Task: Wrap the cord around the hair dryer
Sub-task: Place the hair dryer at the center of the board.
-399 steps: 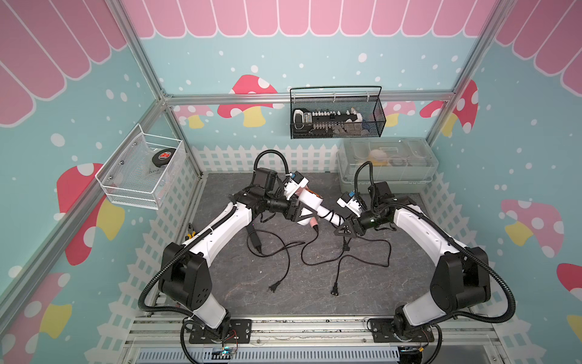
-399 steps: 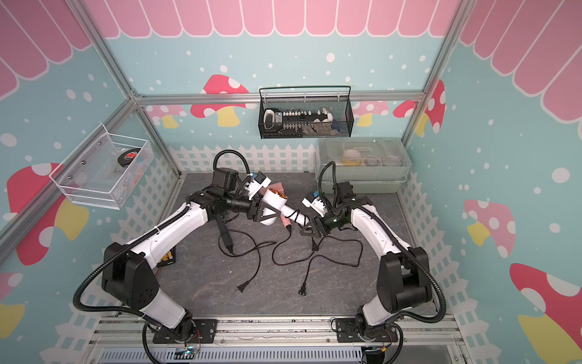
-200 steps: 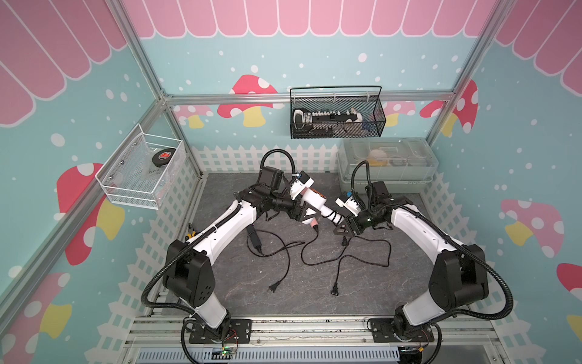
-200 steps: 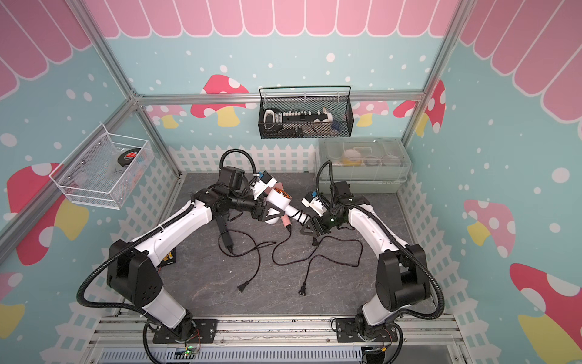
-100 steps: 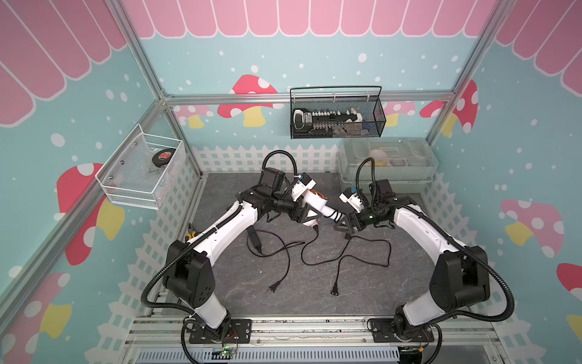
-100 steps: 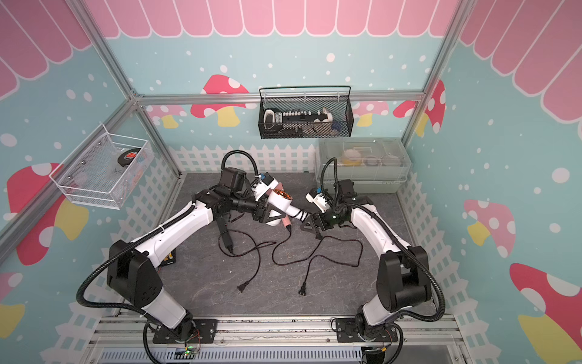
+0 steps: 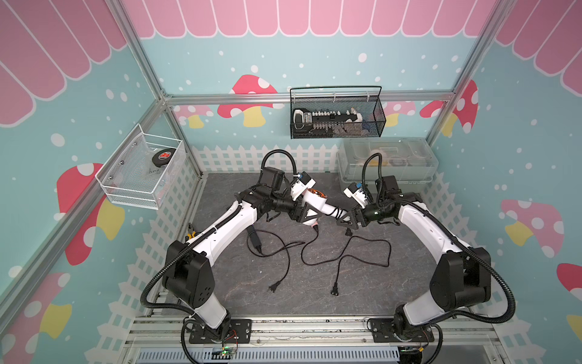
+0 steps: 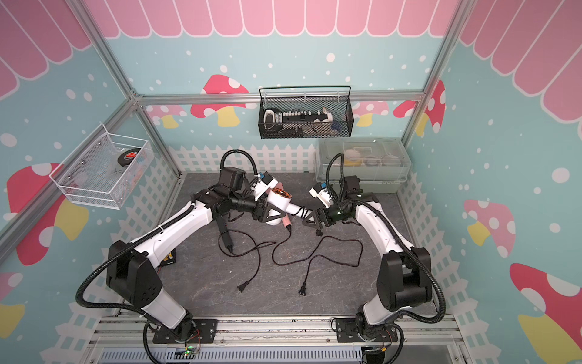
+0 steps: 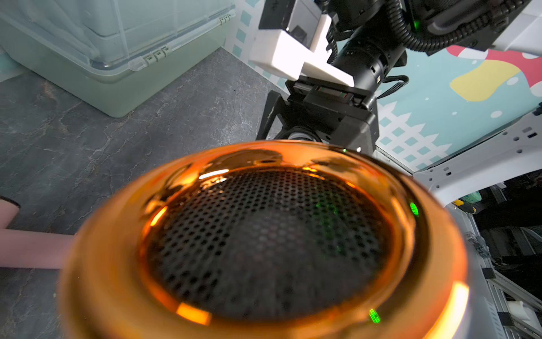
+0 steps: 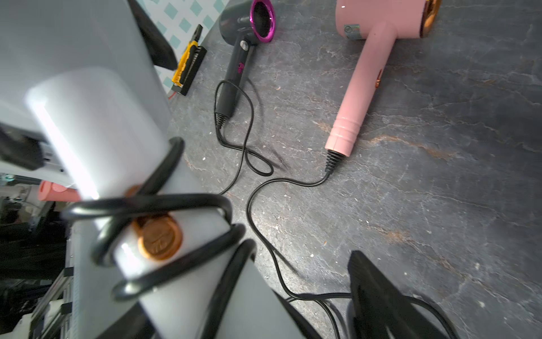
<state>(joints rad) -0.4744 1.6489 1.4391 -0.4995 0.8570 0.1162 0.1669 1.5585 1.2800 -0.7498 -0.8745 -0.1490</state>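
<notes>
My left gripper [image 7: 302, 214] is shut on the barrel of a white hair dryer [image 7: 315, 201] and holds it above the table. Its copper ring and black grille [image 9: 264, 234] fill the left wrist view. The black cord [image 10: 164, 202] lies in a few turns round the white handle [image 7: 337, 213]. The rest of it is short, its plug hanging just below my right gripper. My right gripper [image 7: 346, 219] stands open right at that handle end. One black finger [image 10: 381, 293] shows, and thin cords on the table run under the gap. In the other top view the dryer [image 8: 280, 201] hangs between both grippers.
A pink dryer [image 10: 381, 26] and a black-magenta dryer [image 10: 243, 38] lie on the table, their cords looping to two plugs [image 7: 273, 287] [image 7: 334, 290]. A lidded clear bin [image 7: 387, 164] stands back right. Wire baskets [image 7: 337, 113] [image 7: 141, 173] hang on the walls. A yellow tool [image 7: 190, 234] lies by the left fence.
My left arm has carried the dryer a little to the right. The right wrist has rolled at the handle's end and its jaws stand wider.
</notes>
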